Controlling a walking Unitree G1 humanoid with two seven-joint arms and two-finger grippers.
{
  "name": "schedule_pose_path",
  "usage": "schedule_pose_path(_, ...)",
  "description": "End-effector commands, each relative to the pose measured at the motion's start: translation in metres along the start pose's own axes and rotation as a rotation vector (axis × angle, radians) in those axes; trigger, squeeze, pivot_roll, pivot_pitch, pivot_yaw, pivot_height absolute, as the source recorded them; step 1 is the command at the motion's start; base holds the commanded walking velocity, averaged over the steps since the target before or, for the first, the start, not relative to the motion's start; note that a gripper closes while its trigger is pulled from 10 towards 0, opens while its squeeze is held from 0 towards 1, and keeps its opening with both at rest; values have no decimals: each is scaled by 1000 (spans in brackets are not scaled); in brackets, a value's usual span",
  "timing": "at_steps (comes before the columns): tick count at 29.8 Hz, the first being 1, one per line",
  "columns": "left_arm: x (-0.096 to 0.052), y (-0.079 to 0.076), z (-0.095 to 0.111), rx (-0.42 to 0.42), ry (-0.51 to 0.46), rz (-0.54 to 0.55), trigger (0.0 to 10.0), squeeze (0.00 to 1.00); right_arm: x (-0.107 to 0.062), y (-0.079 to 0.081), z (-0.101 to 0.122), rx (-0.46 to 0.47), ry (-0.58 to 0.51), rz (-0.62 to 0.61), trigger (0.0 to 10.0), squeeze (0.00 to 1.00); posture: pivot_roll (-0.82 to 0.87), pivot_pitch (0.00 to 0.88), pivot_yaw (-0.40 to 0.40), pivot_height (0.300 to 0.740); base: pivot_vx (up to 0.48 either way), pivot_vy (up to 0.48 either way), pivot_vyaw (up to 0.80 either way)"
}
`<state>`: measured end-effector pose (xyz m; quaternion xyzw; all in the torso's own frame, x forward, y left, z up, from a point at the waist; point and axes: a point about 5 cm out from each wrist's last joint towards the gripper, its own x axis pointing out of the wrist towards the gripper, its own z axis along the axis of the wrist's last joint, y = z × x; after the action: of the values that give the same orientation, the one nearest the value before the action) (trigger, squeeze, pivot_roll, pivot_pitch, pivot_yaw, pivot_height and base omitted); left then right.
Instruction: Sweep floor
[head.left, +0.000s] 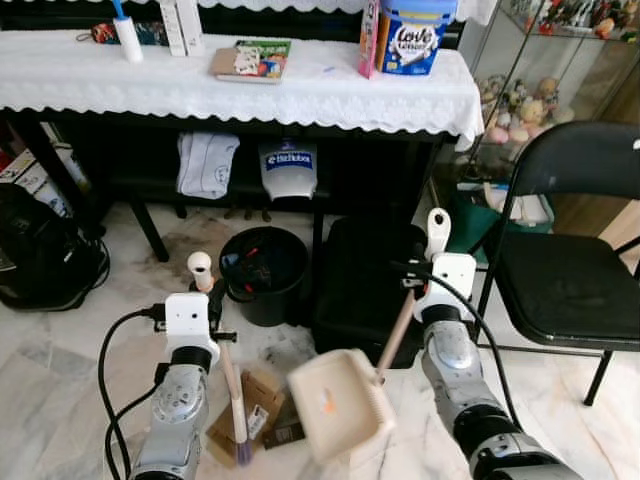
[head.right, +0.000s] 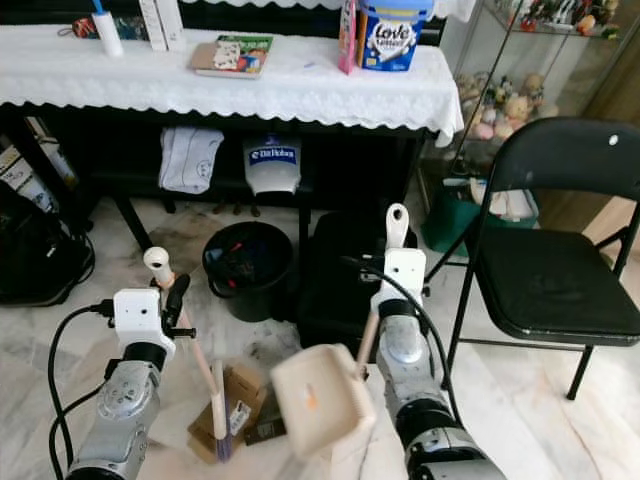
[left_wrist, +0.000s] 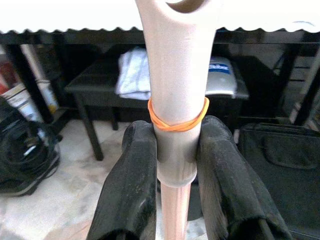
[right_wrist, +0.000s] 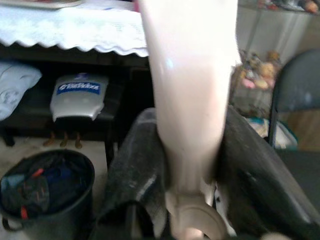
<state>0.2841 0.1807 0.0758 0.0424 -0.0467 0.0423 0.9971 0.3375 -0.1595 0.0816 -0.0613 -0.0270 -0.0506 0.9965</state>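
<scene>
Item 1: broom (head.left: 232, 395). My left gripper (left_wrist: 172, 165) is clamped on its pale handle just below an orange rubber band (left_wrist: 177, 121), one black finger on each side. Long axis near-upright, slightly tilted: knob end up and far, purple bristles down and near, touching the floor (head.left: 60, 370) beside flattened cardboard (head.left: 255, 400).

Item 2: dustpan (head.left: 338, 402). My right gripper (right_wrist: 187, 170) is closed around its handle, both fingers pressed against the cream shaft. Handle runs up and far-right from the pan to the gripper; the cream tray tilts at the near end, right of the broom, open face upward.

Item 3: black bin (head.left: 263, 272), far of both tools, in front of the white-clothed table (head.left: 300, 95). Black bag (head.left: 360, 285) just right of it.

Item 4: black folding chair (head.left: 570, 270), far right.
</scene>
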Motion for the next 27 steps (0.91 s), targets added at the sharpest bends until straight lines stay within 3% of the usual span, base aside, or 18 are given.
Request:
schedule_pose_path(1, 0, 1, 2, 8, -11, -2, 10000, 0, -3, 1, -6, -5, 30, -7, 10000, 0, 84, 72, -44, 740, 0, 0, 0)
schedule_pose_path(27, 0, 8, -2, 18, 21, 4, 10000, 0, -36, -20, -60, -201, 341, -132, 10000, 0, 79, 85, -45, 740, 0, 0, 0)
